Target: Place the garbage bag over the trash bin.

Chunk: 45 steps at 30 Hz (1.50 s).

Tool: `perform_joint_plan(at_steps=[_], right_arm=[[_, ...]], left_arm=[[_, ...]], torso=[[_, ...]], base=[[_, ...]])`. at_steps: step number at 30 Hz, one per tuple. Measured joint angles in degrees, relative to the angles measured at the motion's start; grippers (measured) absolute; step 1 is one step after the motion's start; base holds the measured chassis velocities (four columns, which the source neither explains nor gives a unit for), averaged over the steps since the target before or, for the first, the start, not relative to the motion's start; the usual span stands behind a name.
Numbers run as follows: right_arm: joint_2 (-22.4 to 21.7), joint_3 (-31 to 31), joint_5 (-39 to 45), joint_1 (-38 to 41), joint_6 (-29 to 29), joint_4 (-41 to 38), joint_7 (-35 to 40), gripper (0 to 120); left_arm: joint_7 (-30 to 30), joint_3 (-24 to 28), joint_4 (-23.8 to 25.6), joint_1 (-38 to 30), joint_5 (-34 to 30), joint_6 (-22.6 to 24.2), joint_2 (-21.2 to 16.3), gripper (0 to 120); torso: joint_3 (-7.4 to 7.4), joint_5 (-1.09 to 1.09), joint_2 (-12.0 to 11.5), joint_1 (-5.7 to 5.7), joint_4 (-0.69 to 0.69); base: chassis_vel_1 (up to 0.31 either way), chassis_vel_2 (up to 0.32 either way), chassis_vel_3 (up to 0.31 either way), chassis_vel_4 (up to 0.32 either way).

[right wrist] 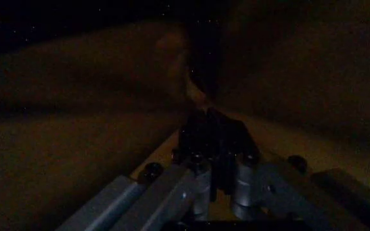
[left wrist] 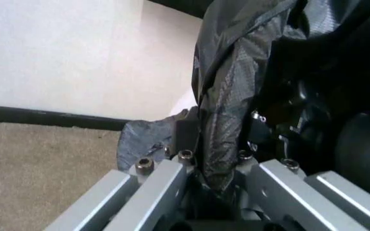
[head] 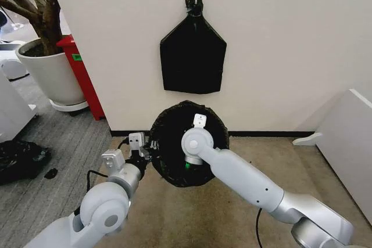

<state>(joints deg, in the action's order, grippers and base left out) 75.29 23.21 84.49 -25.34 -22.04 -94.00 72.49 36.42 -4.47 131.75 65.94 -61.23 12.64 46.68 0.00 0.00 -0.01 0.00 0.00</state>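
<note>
- Bag [head: 189, 143] drapes the bin by the wall.
- Left gripper [left wrist: 214, 166] clenches its rim film at the bin's left side.
- Right gripper [right wrist: 216, 144], inside, pinches film.
- Risk: tugging could tear it.

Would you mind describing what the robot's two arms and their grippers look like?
Both arms are smooth, rounded silver-grey tubes with white disc-shaped joint caps. The left gripper has flat brushed-aluminium bars fixed with dark round bolts; a black cable loops beside that arm. The right gripper is built alike, and a green light glows near its wrist.
</note>
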Motion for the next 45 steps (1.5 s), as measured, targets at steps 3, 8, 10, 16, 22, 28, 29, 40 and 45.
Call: perform_joint_plan(at_steps=[3,8,10,16,22,28,29,40,45], right_arm=[[-0.39,1.06,1.36,-0.03,0.61,-2.98,0.77,0],[-0.78,2.49,2.33,0.70,1.02,-5.18,1.43,0],[-0.76,2.42,2.26,0.88,1.02,-4.81,1.44,0],[-0.99,0.95,0.25,1.39,0.57,-1.84,0.09,0],[-1.17,-0.23,-0.39,0.00,0.45,-1.02,-0.90,0],[-2.80,2.27,2.33,-0.58,0.99,-7.61,0.86,0],[-3.05,2.76,2.73,-0.58,1.00,-8.45,1.08,0],[-6.75,6.16,5.91,-1.77,0.12,-12.09,2.65,0],[-6.89,5.73,4.78,-3.79,-0.48,-10.27,2.54,0]], left_arm=[[-0.05,0.00,-0.40,0.01,0.05,-0.10,0.16,1],[-0.02,-0.01,-0.64,-0.02,0.12,-0.14,0.22,1],[-0.02,-0.02,-0.52,0.04,0.13,-0.14,0.19,1],[-0.55,-0.42,0.26,1.25,0.88,-0.19,-0.06,1],[-0.92,-0.48,0.95,2.20,1.39,-0.31,-0.15,1],[-0.70,-0.38,-0.23,1.48,1.37,-0.32,0.18,1],[-0.70,-0.34,-0.32,1.38,1.37,-0.32,0.22,1],[-0.69,-0.33,-0.06,0.73,1.42,-0.32,0.21,1],[-0.69,-0.38,0.29,0.76,1.39,-0.32,0.09,1]], torso=[[0.00,0.00,0.00,0.00,0.00],[0.00,0.00,0.00,0.00,-0.01],[0.00,0.00,0.00,0.00,0.00],[0.00,0.00,0.00,0.00,0.00],[0.00,0.00,0.00,0.00,0.00],[0.00,0.00,0.00,0.00,0.00],[0.00,0.00,0.01,0.00,-0.01],[0.00,0.01,0.01,0.00,0.01],[0.00,0.01,0.01,0.00,0.00]], base=[[0.000,0.000,0.000,0.000],[0.000,0.000,0.000,0.000],[0.000,0.000,0.000,0.000],[0.000,0.000,0.000,0.000],[0.000,0.000,0.000,0.000],[0.000,0.000,0.000,0.000],[0.000,0.000,0.000,0.000],[0.000,0.000,0.000,0.000],[0.000,0.000,0.000,0.000]])
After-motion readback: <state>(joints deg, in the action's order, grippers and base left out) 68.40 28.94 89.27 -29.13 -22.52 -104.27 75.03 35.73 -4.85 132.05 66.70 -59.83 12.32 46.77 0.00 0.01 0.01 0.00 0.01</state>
